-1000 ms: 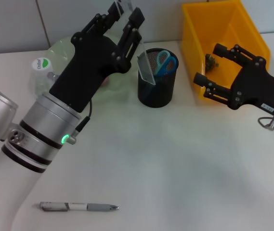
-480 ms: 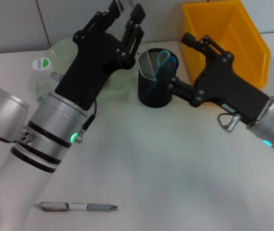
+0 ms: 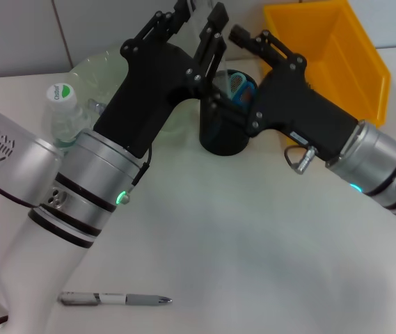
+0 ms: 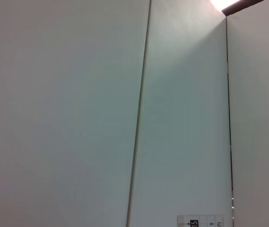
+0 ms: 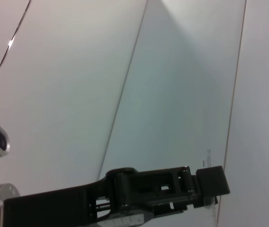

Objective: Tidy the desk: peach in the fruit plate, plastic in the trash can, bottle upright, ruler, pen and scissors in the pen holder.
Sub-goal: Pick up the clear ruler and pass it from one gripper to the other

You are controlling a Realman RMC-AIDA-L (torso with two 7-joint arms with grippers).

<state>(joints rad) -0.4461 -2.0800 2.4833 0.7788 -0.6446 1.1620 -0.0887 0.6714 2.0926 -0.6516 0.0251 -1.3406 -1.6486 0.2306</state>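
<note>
Head view: both arms crowding the pen holder point(image 3: 225, 136) at the bench's far edge.
Left end effector point(image 3: 196, 15) is holding its fingers apart around a clear ruler; right end effector point(image 3: 234, 69) is reaching alongside, state unclear. Lowering the ruler straight demands clearance between them. Pen point(image 3: 114, 299) is lying on open bench, nearer the robot.

You see two arms with white lower links, silver wrist collars ringed in black, and a small green light on each collar. Each ends in a matte black housing with a skeletal linkage pincer: left pincer point(image 3: 199, 15), right pincer point(image 3: 234, 68). A metal ring hangs below the right housing.
</note>
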